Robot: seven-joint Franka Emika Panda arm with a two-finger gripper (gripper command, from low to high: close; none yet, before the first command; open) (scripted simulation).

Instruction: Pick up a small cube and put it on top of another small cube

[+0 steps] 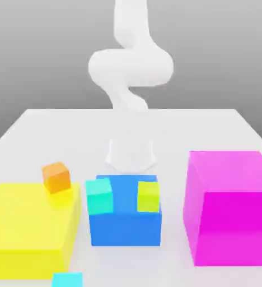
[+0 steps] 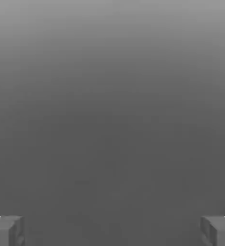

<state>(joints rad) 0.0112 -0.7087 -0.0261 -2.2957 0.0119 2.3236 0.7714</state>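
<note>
Gripper (image 2: 112,231): fingers spread wide, nothing between them. Cyan cube (image 1: 67,279): at the near edge of the exterior view, beside the yellow block (image 1: 27,218). Teal cube (image 1: 99,196): at the blue block (image 1: 125,224), toward the exterior view's left. Surface: a pale, plain tabletop (image 1: 172,132). Room: a grey backdrop (image 1: 38,56), shading darker toward the table.

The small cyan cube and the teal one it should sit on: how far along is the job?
Nothing looks done: the cyan cube lies at the exterior view's near edge, apart from the teal cube, which has nothing on top. Nothing is in hand; the fingers stand wide apart. Left: grasping, lifting and placing.
</note>
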